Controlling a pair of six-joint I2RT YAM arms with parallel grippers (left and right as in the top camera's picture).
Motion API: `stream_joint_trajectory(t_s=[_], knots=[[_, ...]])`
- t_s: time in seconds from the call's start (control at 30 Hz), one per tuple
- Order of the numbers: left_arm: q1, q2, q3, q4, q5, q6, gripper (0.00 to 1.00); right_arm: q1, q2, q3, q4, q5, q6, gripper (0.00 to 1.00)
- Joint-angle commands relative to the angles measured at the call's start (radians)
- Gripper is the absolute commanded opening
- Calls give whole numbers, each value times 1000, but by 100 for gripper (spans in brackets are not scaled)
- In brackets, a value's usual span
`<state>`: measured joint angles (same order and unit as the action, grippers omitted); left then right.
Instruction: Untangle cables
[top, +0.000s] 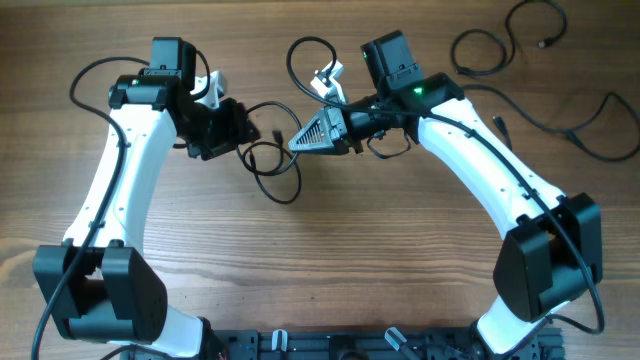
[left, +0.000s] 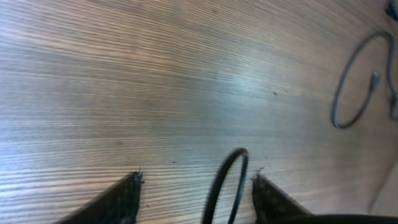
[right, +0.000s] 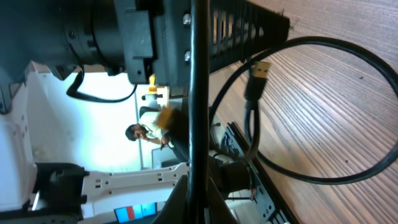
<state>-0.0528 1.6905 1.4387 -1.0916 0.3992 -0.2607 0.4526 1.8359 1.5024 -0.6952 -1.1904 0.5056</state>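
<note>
Overhead: both arms reach inward over the wooden table (top: 400, 260). The grippers face each other near top centre, close but apart. The tangled cable (top: 268, 158) lies between and just below them. It is a thin black cord in a few overlapping loops, the largest sagging toward the near side of the table, with the robot's own cable arching up behind the right arm's wrist.

Left gripper (left: 197, 179): jaws part-way apart, neither wide nor pinched. In the left wrist view one upright loop of the cord stands in the gap, nearer the right-hand finger, with bare wood showing on both sides of it. No contact with either finger is visible, so it is not holding anything.

Right gripper (top: 298, 142): jaws fully together, tapering to a point aimed at the left gripper. In the right wrist view a strand of the cord runs straight up the frame from the fingertips. It appears pinched there, though the pinch point sits dark at the bottom edge, so this is probable rather than certain. Just beside that strand is a plug (right: 260, 70) with a gold-coloured metal end, on a curve of cord that sweeps out over the wood and back.

Loose cables (top: 490, 45): one curled at top right and a second trailing along the far right edge, both well apart from the tangle. The left wrist view also shows a blurred cord loop with a small plug at its right side, and I cannot tell which cable that is
</note>
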Motion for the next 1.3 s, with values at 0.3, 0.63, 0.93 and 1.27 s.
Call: stream_joint_trajectory(t_s=[0.3, 0.63, 0.93, 1.27], knots=[[109, 8, -8, -20, -218, -145, 4, -8, -17, 12, -211, 358, -84, 4], [14, 8, -8, -2, 104, 124, 86, -5, -17, 12, -106, -36, -136, 4], [-23, 8, -8, 34, -143, -41, 4, -5, -17, 12, -87, -135, -141, 4], [-23, 8, -8, 15, -132, -33, 47, -7, -16, 12, -158, 95, -160, 4]])
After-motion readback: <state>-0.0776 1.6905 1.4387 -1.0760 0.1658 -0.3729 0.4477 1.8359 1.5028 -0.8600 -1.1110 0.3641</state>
